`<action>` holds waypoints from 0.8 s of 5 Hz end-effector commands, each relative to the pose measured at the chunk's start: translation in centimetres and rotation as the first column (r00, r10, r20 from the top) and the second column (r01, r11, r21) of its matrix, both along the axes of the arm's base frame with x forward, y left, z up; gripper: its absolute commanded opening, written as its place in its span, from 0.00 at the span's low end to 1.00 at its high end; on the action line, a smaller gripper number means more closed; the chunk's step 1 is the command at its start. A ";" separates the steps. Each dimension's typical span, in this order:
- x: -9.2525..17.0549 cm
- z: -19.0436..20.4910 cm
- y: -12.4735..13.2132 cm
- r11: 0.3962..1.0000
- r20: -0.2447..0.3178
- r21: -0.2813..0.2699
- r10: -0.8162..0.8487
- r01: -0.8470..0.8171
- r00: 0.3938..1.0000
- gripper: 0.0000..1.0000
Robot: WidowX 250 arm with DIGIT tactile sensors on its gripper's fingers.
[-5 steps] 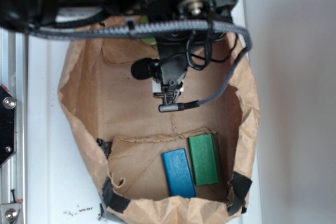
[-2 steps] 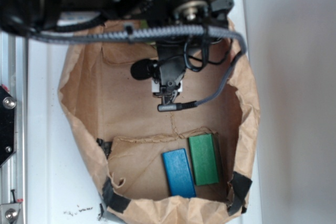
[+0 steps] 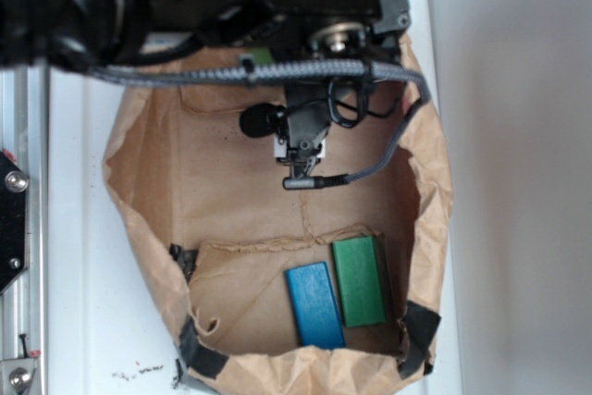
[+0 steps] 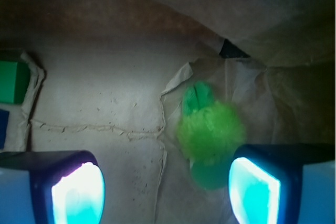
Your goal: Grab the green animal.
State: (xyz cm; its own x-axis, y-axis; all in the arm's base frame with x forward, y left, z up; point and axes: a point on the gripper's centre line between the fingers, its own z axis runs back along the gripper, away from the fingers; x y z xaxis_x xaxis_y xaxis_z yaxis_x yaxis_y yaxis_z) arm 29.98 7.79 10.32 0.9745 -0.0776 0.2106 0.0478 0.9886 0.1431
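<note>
A: Start nearest the wrist camera. How does the pincer (image 4: 160,190) stand?

B: Spread wide. Its two glowing pads sit at the bottom of the wrist view, the left pad (image 4: 77,195) and the right pad (image 4: 253,191), with bare paper between them and nothing held.

A: And the green animal (image 4: 210,132)?

B: It lies on the floor of the brown paper bag (image 3: 166,182), just beside the right pad and toward the inner side of it. Its near end almost reaches that pad's edge; I cannot tell whether they touch. The fuzzy lime middle is blurred, and a smoother pale green end points away from the pincer.

A: What lies beyond the animal?

B: A crumpled fold of the bag wall rises behind it, with a dark gap above. Far to its left, at the edge of the wrist view, is the green block (image 4: 11,81), and a sliver of the blue block (image 4: 2,128) shows just below that.

A: From outside?

B: The black arm (image 3: 305,131) reaches down into the bag and hides the animal. Well apart from it, the blue block (image 3: 314,304) and green block (image 3: 359,280) lie side by side near the bag's other end. The bag sits on the white table (image 3: 83,228).
</note>
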 end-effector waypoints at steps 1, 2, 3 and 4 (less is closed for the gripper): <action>0.8 -0.8 1.1 0.998 0.052 0.061 -0.016 0.013 0.999 1.00; 1.0 -1.3 1.3 0.997 0.056 0.075 -0.013 0.009 0.998 1.00; 1.3 -2.0 1.5 0.994 0.054 0.104 -0.019 0.013 0.998 1.00; 1.1 -2.5 1.6 0.991 0.043 0.133 -0.027 0.021 0.999 1.00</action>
State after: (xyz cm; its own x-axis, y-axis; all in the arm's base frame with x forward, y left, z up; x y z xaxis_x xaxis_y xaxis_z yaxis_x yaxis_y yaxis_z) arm 30.44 9.55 6.50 0.9720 -0.1176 0.2037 0.0611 0.9626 0.2640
